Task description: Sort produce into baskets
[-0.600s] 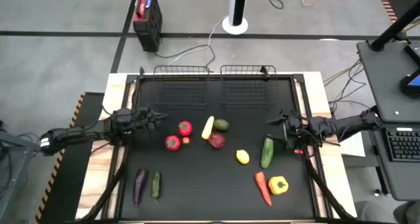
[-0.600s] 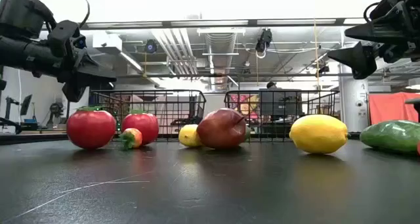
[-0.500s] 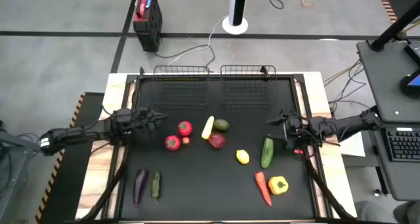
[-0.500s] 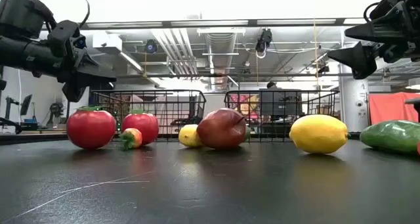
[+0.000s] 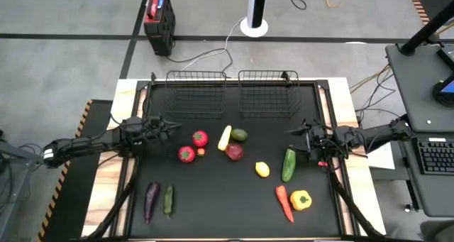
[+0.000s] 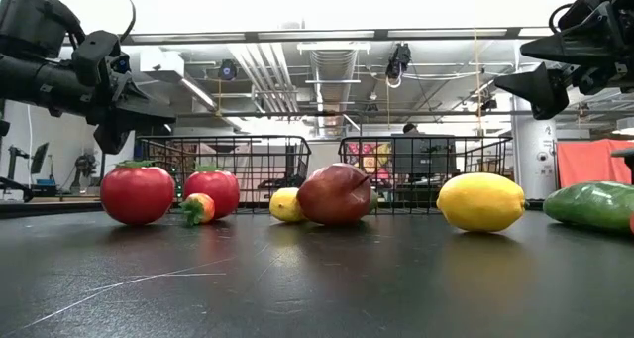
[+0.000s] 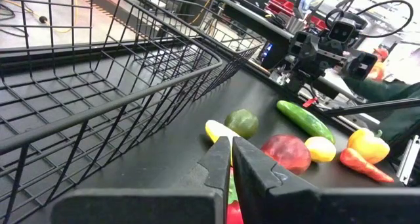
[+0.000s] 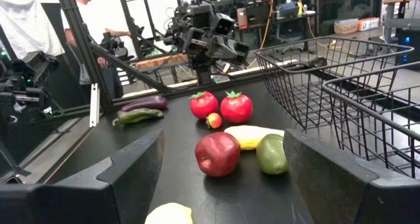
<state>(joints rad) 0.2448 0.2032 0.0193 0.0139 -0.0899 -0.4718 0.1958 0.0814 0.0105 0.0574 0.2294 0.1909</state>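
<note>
- Left claw [image 5: 172,128] pinched shut, holding nothing, raised over the desk [image 5: 213,213] at its left side; two red tomatoes [image 5: 199,138] just beside its tip, toward the middle.
- Right claw [image 5: 294,133] spread wide, empty, raised at the right side; green cucumber [image 5: 289,164] just below it on the mat, lemon [image 5: 262,169] near that.
- Between the two claws: yellow squash [image 5: 225,137], avocado [image 5: 240,135] and dark red apple [image 5: 234,152], clustered close together.
- Near front edge: carrot [image 5: 284,201] touching yellow pepper [image 5: 301,200] on the right; eggplant [image 5: 151,201] beside a second small cucumber [image 5: 169,200] on the left.
- Two wire baskets [image 5: 196,90] side by side along the far edge, both without produce.
- Seen only from table height: both claws well clear of the surface.
- Seen only from the right wrist: a person [image 8: 88,27] standing beyond the desk.
</note>
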